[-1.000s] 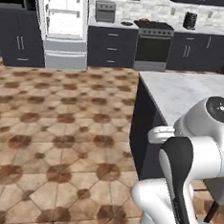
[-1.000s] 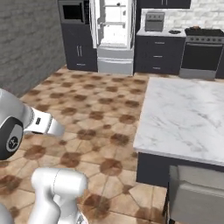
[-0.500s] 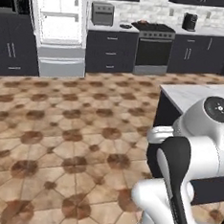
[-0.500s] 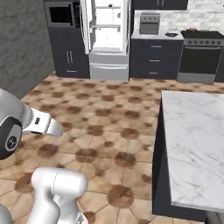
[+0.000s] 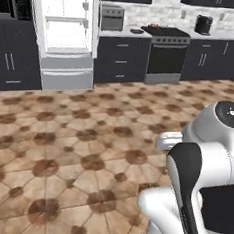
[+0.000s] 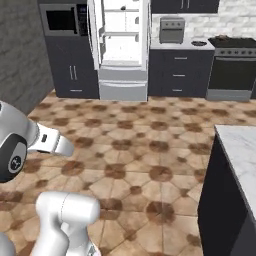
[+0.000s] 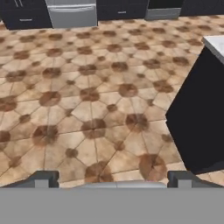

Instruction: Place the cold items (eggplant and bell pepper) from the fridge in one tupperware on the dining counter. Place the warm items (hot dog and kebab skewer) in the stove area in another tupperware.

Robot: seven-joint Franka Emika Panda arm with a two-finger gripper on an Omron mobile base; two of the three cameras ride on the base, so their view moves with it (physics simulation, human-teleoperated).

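- the claw [image 7: 113,179] hung over the tiled floor [image 7: 87,87] with its two dark tips spread wide, nothing between them
- the fridge [image 5: 63,31] stood open across the floor, white shelves showing; eggplant and bell pepper too small to make out inside
- the stove [image 5: 164,53] sat right of the fridge
- a marble-topped surface [image 6: 242,155] edged in at right

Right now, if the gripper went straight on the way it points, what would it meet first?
Probably the tiled floor: the open gripper points down at bare tiles, with the dark island side off to one side.
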